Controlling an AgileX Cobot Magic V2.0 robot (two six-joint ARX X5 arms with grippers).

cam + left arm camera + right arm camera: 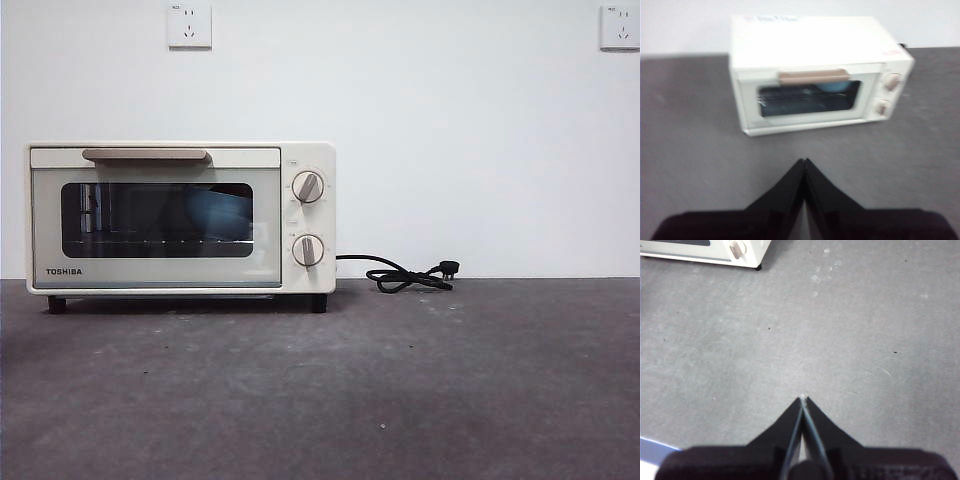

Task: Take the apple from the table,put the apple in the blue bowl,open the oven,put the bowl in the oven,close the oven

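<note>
Blue bowl: you can see the blue bowl [218,212] through the dark glass, sitting on the rack inside the oven [180,218], toward the knob side of the window.
Apple: you cannot see it anywhere; nothing lies loose on the counter, so it is most likely down inside the bowl, though the glass hides that.
Oven door: it stands flush and shut, the beige handle [146,155] level across the top, both knobs [307,187] beside it.
Left claw: your left claw [804,161] is clenched, tips together, gripping nothing, held back over bare counter and facing the oven front.
Right claw: your right claw [802,399] is likewise clenched and empty, over open counter well apart from the oven's corner.
Progress: judged from this, every step looks done: bowl inside, door closed, both arms clear. Nothing seems left for you but to confirm the apple.
Counter: the counter [400,390] is dark grey, matte, lightly speckled, with a few pale scuffs.
Cord: the black cord [405,275] trails from the oven and lies coiled with its plug loose, not plugged in.
Room: a plain white wall behind, with two sockets [189,25] high up.
</note>
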